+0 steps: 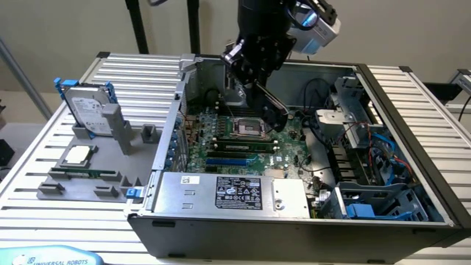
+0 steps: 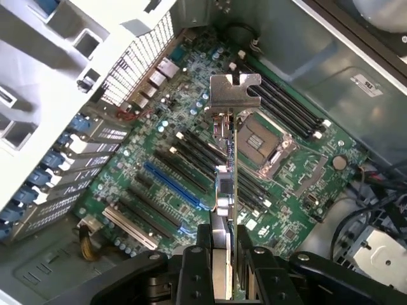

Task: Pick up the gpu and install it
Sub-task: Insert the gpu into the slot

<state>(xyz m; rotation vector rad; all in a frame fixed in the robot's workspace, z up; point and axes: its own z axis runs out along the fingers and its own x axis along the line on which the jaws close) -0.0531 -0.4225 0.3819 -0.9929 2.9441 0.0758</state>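
The gpu [image 1: 274, 107] hangs edge-on over the motherboard [image 1: 290, 152] inside the open computer case [image 1: 412, 110]. In the wrist view the gpu [image 2: 227, 184] is a thin card seen from its edge, with a silver metal bracket [image 2: 234, 92] at its far end. My gripper [image 1: 252, 74] comes down from the black arm and is shut on the card. In the wrist view my gripper [image 2: 224, 257] clamps the card's near end between two black fingers [image 2: 201, 254]. The card floats above the black memory slots, near the CPU socket [image 2: 264, 143].
On the exterior view's left, a grey holder [image 1: 88, 182] carries a silver hard drive in a blue frame [image 1: 88, 113], a processor chip [image 1: 79, 156] and a green memory stick [image 1: 92, 173]. The power supply [image 1: 235, 193] fills the case's near side. Cables and drive cages [image 1: 368, 138] crowd the right.
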